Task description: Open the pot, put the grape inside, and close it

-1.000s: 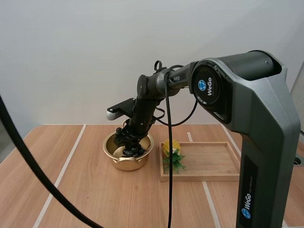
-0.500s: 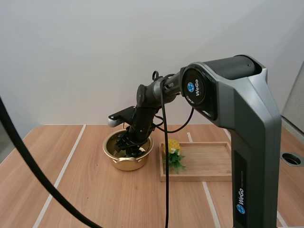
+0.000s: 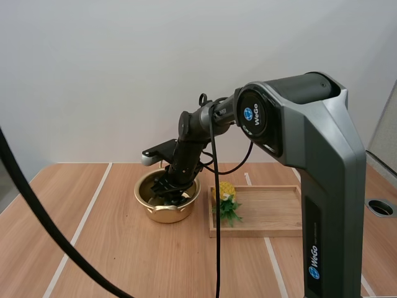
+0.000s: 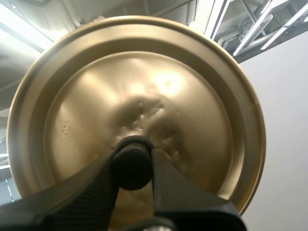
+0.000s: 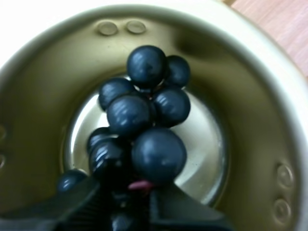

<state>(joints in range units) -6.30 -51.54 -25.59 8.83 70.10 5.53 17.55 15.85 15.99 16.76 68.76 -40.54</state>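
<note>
Over the bench [image 3: 124,261], the right arm dips into the open pot [image 3: 162,213]. Left jaws clamp the lid [image 4: 192,86] by its knob [image 4: 131,162], holding it clear, I'd guess. Right jaws pinch the grapes [image 5: 144,120] by the stem, low inside the pot for release.

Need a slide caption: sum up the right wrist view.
Right pincer holds the bunch of dark grapes inside the open gold pot.

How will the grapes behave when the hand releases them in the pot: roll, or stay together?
The grapes are round, glossy balls in a loose cluster, so the bunch will probably flop and settle. The pot wall should stop any rolling. Pinched at one end by the right hand, it may swing.
</note>
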